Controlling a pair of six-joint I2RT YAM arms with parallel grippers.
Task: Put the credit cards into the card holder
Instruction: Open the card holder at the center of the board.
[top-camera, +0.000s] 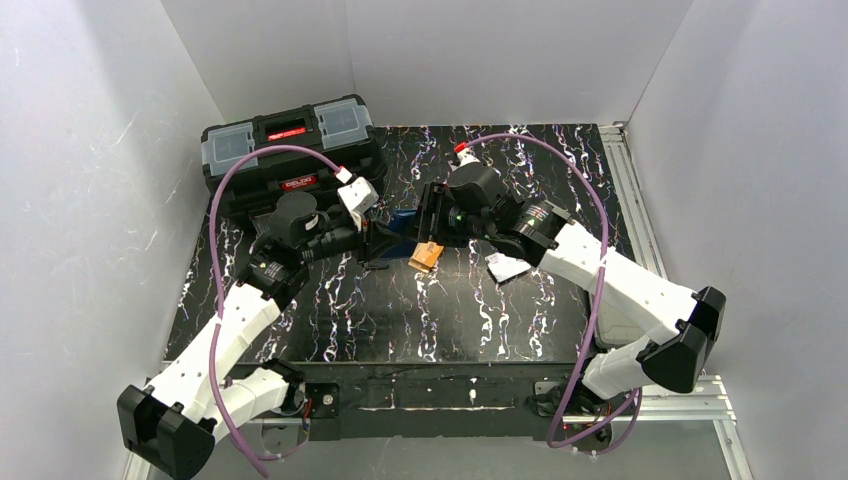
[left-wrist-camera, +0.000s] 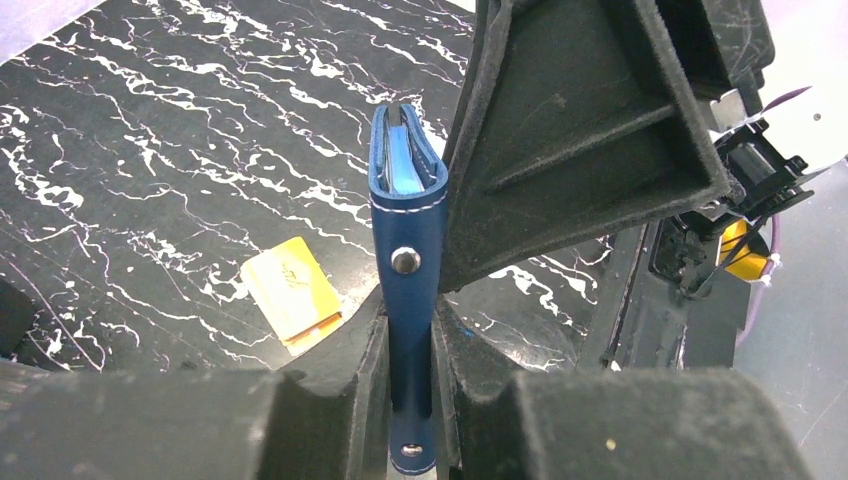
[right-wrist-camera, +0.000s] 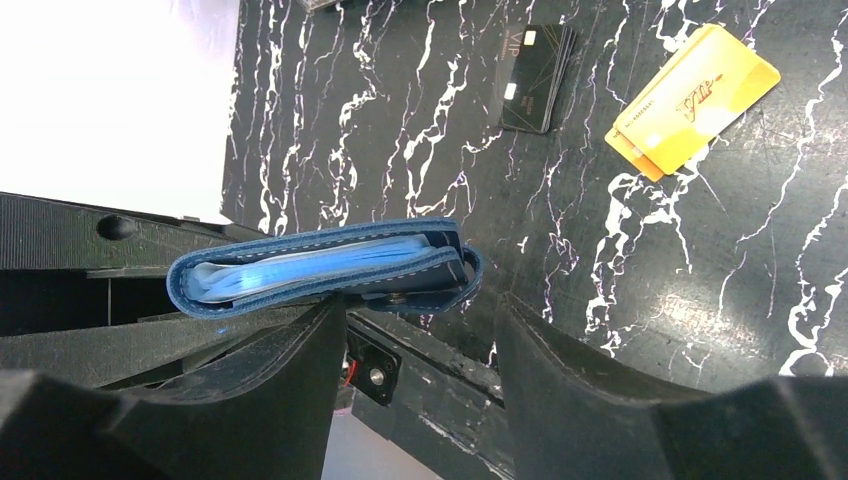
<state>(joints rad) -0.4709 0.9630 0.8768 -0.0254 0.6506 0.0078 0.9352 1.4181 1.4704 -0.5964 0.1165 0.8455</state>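
Observation:
The card holder, navy with a light blue inside, stands on edge above the table. My left gripper is shut on its snap-tab end. It shows mid-table in the top view as the card holder, with the left gripper beside it. My right gripper is open. Its left finger lies against the holder's lower face, and nothing sits between the jaws. Two stacked orange-yellow credit cards lie flat on the table, also visible as orange cards. A whitish card lies under the right arm.
A big black toolbox stands at the back left. A small stack of dark cards marked VIP lies on the marbled black table. White walls enclose the table on three sides.

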